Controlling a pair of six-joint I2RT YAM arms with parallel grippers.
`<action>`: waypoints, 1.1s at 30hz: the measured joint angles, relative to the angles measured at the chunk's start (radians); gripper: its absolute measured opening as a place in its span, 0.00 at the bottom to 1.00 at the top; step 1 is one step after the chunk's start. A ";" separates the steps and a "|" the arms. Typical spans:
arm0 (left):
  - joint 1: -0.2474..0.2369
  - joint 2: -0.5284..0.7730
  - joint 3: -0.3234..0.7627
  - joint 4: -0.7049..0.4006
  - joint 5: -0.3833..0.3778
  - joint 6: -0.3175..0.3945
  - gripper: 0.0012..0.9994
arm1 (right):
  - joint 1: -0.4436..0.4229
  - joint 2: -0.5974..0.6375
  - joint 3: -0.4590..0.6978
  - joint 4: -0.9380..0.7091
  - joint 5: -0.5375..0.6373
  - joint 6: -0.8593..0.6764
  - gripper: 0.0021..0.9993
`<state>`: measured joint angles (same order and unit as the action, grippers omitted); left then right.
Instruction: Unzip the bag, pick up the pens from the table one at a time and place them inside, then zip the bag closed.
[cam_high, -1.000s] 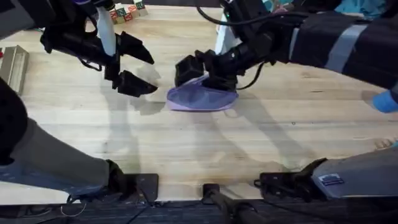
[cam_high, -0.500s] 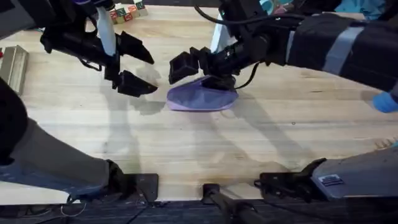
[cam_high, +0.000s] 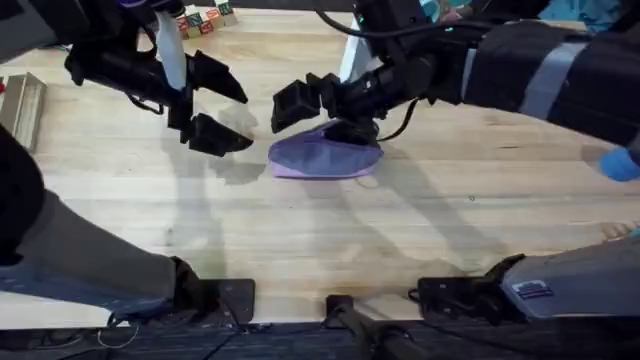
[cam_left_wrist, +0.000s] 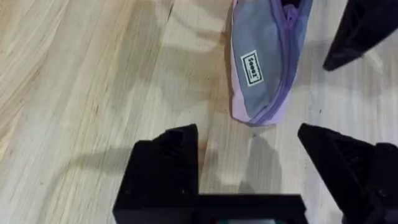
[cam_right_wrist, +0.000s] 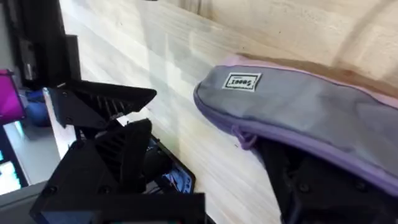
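Lilac-purple bag lies flat on the wooden table, near the middle of the overhead view, long axis running left to right. In the left wrist view the bag shows a small white label patch on its grey-lilac side and a purple zipper along its top edge; how far the zipper is drawn cannot be told. Left gripper hovers just left of the bag, not touching it, its two black fingers spread wide apart with nothing between them; the left wrist view confirms the gap, with bare table between the fingers and the bag's rounded end just beyond them. Right gripper sits over the back edge of the bag, reaching in from the right; one black finger juts out to the left above the bag, and the other is down near the fabric. In the right wrist view the bag lies right against the dark finger at the bottom of the view, but the fingers are wide apart, not closed on the fabric. Coloured blocks sit at the far edge of the table, well apart from the bag.
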<state>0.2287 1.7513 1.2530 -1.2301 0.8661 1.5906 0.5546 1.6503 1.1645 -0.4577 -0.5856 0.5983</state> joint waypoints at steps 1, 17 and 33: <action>0.000 0.000 0.000 0.000 0.000 0.000 1.00 | -0.004 -0.002 0.000 0.000 -0.002 -0.001 1.00; 0.000 0.000 0.000 0.000 0.000 0.000 1.00 | -0.042 -0.125 -0.003 0.012 -0.029 -0.051 1.00; 0.000 0.000 0.000 0.000 0.000 0.000 1.00 | -0.051 -0.176 -0.003 0.120 -0.028 -0.085 1.00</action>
<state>0.2287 1.7515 1.2530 -1.2301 0.8665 1.5909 0.5039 1.4746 1.1618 -0.3374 -0.6141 0.5138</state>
